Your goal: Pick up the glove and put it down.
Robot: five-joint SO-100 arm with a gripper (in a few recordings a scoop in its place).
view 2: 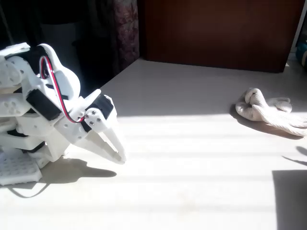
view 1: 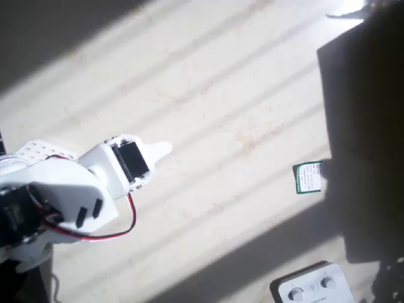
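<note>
The cream fabric glove (view 2: 266,109) lies bunched in lumpy folds on the pale table at the far right of the fixed view, partly in sunlight. My white gripper (view 2: 120,156) rests far to its left, at the folded arm, with its fingers angled down so the tips sit near the tabletop. The two fingers meet at the tip with nothing between them. From overhead the gripper (view 1: 164,149) is a single pointed tip aimed right, at the left side of the table.
A small green-and-white card (view 1: 308,177) lies at the right, beside a large dark shape (view 1: 363,126). A white box with two round knobs (view 1: 312,287) sits at the bottom right. The arm's white base (view 2: 19,167) stands at the left edge.
</note>
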